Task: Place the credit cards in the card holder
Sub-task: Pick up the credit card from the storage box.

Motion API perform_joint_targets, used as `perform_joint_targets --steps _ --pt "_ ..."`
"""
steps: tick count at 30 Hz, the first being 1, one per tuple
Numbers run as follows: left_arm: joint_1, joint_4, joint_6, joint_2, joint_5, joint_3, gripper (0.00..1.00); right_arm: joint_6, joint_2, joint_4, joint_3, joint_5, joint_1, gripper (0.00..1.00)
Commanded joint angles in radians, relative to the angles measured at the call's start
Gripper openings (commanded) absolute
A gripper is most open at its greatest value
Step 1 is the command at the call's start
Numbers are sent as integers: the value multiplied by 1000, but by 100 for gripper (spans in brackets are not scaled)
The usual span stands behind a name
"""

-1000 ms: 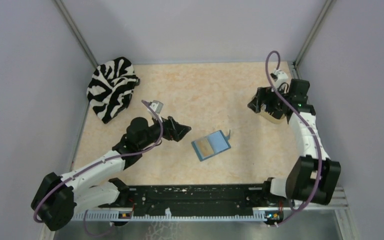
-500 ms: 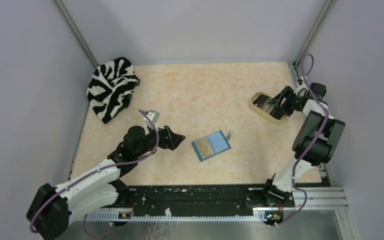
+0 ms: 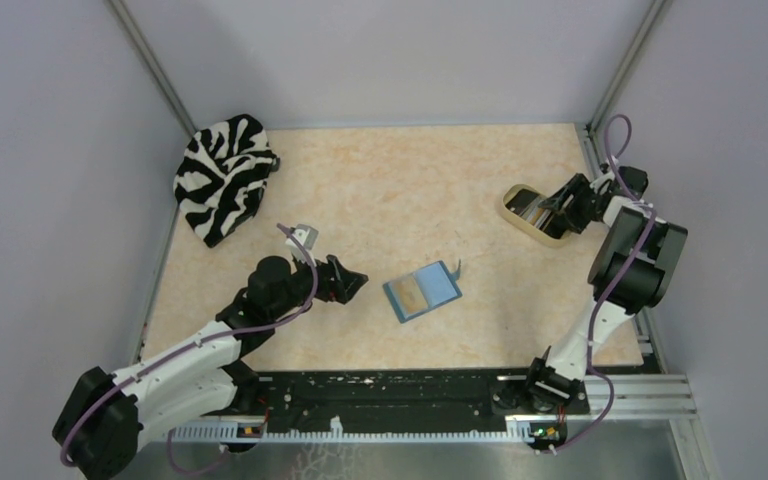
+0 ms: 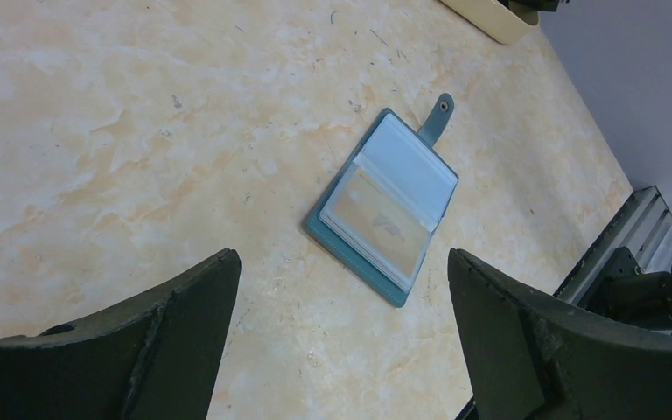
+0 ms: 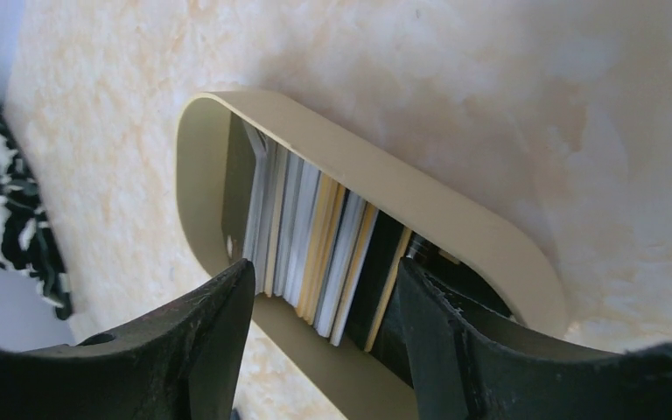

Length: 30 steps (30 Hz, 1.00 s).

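The teal card holder (image 3: 422, 290) lies open on the table's middle, a tan card in its left pocket; it also shows in the left wrist view (image 4: 385, 206). My left gripper (image 3: 355, 283) is open and empty, just left of it. Several credit cards (image 5: 319, 236), pale, tan and dark, stand on edge in the beige oval tray (image 5: 402, 188) at the right (image 3: 532, 212). My right gripper (image 3: 560, 205) is open at the tray; in the right wrist view (image 5: 324, 280) its fingers sit either side of the card stack, holding nothing.
A zebra-striped cloth (image 3: 222, 175) lies bunched at the back left corner. Grey walls and metal posts enclose the table on three sides. The black rail (image 3: 390, 395) with the arm bases runs along the near edge.
The right arm swung out to the right and its gripper came down at the tray's right side. The left gripper drew back slightly to the left.
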Motion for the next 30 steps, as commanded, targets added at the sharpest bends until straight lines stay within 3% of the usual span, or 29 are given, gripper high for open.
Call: perform_joint_targets --steps 1,11,15,18,30 --pt "1 33 -14 15 -9 -4 94 42 30 57 57 3 4 61" --pt "2 41 -26 25 -2 -4 93 87 83 96 66 -86 5 62" --pt "2 44 -31 25 2 -4 93 103 87 113 55 -119 3 58" --pt "2 46 -33 25 5 -4 93 107 83 123 43 -135 5 50" --pt "2 55 -40 26 14 -5 93 103 73 137 27 -185 5 43"
